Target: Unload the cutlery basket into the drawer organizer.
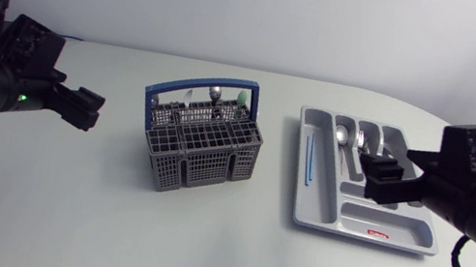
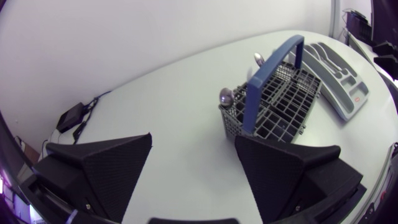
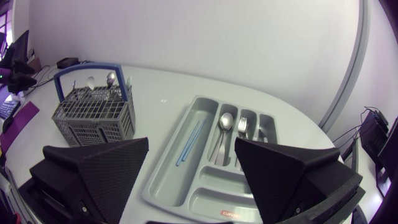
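The white table (image 1: 199,245) is smooth and matte, with a rounded far edge against a plain pale wall. The left gripper (image 2: 193,135) hangs over bare table with its two wedge fingers spread wide and nothing between them. The grey cutlery basket (image 2: 273,102) stands upright ahead of it and a little to its right, well apart, with open table between them. The basket's blue handle (image 2: 272,71) arches over the top, and spoon bowls (image 2: 226,96) stick up from the compartments on the side facing this gripper. Off to the gripper's other side, near the table's far edge, lies a small black box (image 2: 71,116) with a cable. The right gripper (image 3: 191,139) is also fully open and holds nothing; it hangs over the grey drawer organizer (image 3: 205,193), which lies flat under and just ahead of its fingers. In the organizer's long outer slot lie two thin blue sticks (image 3: 189,142); in the slots beside it lie a spoon (image 3: 225,121) and a fork (image 3: 242,126). From this gripper the basket stands ahead and to its left, well apart from the organizer, with a bare strip of table between the two. The organizer's far side lies near the table's curved edge.
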You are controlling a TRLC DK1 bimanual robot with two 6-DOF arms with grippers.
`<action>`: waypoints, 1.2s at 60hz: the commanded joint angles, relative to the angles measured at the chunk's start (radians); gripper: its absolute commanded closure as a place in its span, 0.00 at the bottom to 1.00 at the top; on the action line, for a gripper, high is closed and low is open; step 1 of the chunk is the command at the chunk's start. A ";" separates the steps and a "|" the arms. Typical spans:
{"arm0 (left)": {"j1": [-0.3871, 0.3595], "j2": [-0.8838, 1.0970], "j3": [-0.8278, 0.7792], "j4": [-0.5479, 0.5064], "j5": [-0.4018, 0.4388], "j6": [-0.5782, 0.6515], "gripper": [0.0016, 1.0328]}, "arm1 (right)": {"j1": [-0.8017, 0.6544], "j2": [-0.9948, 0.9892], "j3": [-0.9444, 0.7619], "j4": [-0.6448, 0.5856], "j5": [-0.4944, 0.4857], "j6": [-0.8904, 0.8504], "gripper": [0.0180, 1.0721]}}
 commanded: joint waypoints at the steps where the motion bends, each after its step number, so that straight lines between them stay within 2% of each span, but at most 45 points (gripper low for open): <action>1: 0.020 0.094 0.084 -0.045 0.078 0.066 0.11 | 0.038 0.085 0.064 -0.046 -0.001 0.019 0.07; 8: 0.069 0.172 0.148 -0.091 0.246 0.108 0.12 | 0.039 0.202 0.165 -0.158 -0.041 -0.005 0.08; 11: 0.092 0.200 0.177 -0.121 0.347 0.129 0.12 | 0.039 0.237 0.182 -0.159 -0.081 -0.011 0.08; 13: 0.112 0.220 0.194 -0.135 0.404 0.146 0.16 | 0.035 0.245 0.174 -0.143 -0.115 -0.011 0.09; 17: 0.135 0.250 0.214 -0.137 0.463 0.165 0.28 | 0.012 0.228 0.134 -0.066 -0.219 -0.014 0.13; 19: 0.142 0.264 0.220 -0.140 0.489 0.180 0.37 | 0.002 0.226 0.134 -0.052 -0.265 -0.022 0.19; 20: 0.150 0.272 0.226 -0.140 0.512 0.182 0.43 | -0.001 0.232 0.142 -0.054 -0.269 -0.022 0.23; 23: 0.165 0.292 0.239 -0.140 0.552 0.192 0.53 | -0.002 0.257 0.160 -0.058 -0.273 -0.022 0.30; 24: 0.168 0.306 0.245 -0.140 0.560 0.201 0.57 | 0.001 0.269 0.165 -0.057 -0.283 -0.031 0.38; 26: 0.167 0.315 0.246 -0.140 0.563 0.215 0.60 | 0.001 0.283 0.168 -0.049 -0.309 -0.037 0.52; 27: 0.167 0.318 0.248 -0.138 0.565 0.221 0.61 | 0.001 0.288 0.170 -0.046 -0.316 -0.037 0.56; 29: 0.167 0.332 0.251 -0.138 0.580 0.235 0.64 | -0.004 0.311 0.171 -0.021 -0.346 -0.037 0.74; 30: 0.167 0.341 0.254 -0.137 0.589 0.241 0.65 | -0.007 0.318 0.171 -0.008 -0.363 -0.037 0.78; 34: 0.162 0.364 0.257 -0.117 0.597 0.263 0.68 | -0.008 0.367 0.182 0.003 -0.381 -0.037 0.85; 44: 0.156 0.447 0.286 -0.017 0.594 0.254 0.69 | 0.036 0.513 0.220 0.031 -0.378 -0.057 0.92; 64: 0.161 0.616 0.375 0.038 0.597 0.251 0.70 | 0.156 0.755 0.358 0.057 -0.378 -0.060 0.92; 72: 0.164 0.632 0.381 0.044 0.664 0.254 0.70 | 0.191 0.838 0.423 0.063 -0.368 -0.059 0.92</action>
